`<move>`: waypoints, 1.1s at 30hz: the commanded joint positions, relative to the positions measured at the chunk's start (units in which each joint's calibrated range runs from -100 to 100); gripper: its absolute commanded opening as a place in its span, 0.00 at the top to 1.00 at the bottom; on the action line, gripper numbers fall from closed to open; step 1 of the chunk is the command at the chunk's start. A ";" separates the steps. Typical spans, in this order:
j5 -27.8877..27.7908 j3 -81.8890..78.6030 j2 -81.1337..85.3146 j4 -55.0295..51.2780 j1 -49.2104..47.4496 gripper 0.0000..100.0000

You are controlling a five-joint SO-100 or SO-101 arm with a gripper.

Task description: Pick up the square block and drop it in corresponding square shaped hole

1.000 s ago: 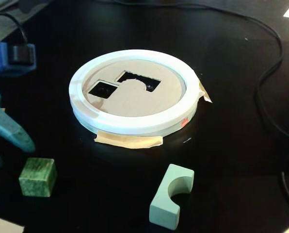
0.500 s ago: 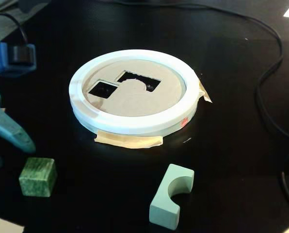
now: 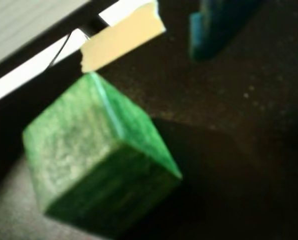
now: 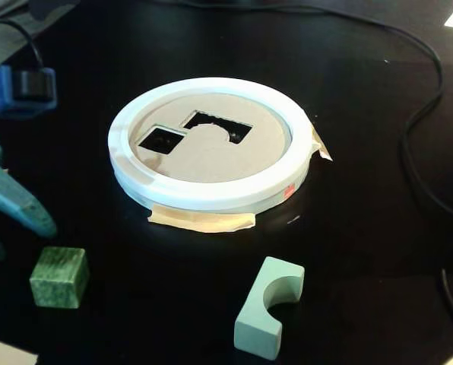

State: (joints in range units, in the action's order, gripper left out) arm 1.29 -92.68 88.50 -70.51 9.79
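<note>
One target: green marbled wooden cube [image 4: 58, 277], left-front of white ring sorter [image 4: 211, 196].
Jaws [image 4: 10, 217]: open, empty; tilted, still above cube.

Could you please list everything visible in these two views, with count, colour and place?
Square block: one, dark green, lower left of the fixed view, on the table.
Arch block: one, pale green, bottom centre.
Sorter ring: one, white, middle of the table, taped down.
Insert: one, tan, inside the ring, with a square hole and an arch-shaped hole.
Cables: black, right side.
Table: black.
Fingers: blue, left edge, above the block; gap unclear.
</note>
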 commanded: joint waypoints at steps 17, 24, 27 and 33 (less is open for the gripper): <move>-1.71 28.84 -28.00 0.22 -6.17 0.00; -3.96 35.39 -41.52 0.02 -6.04 0.00; -4.05 35.94 -47.34 0.22 -4.67 0.00; -5.71 40.13 -58.18 0.22 -6.04 0.00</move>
State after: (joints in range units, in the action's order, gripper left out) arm -3.25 -59.59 37.49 -70.51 4.80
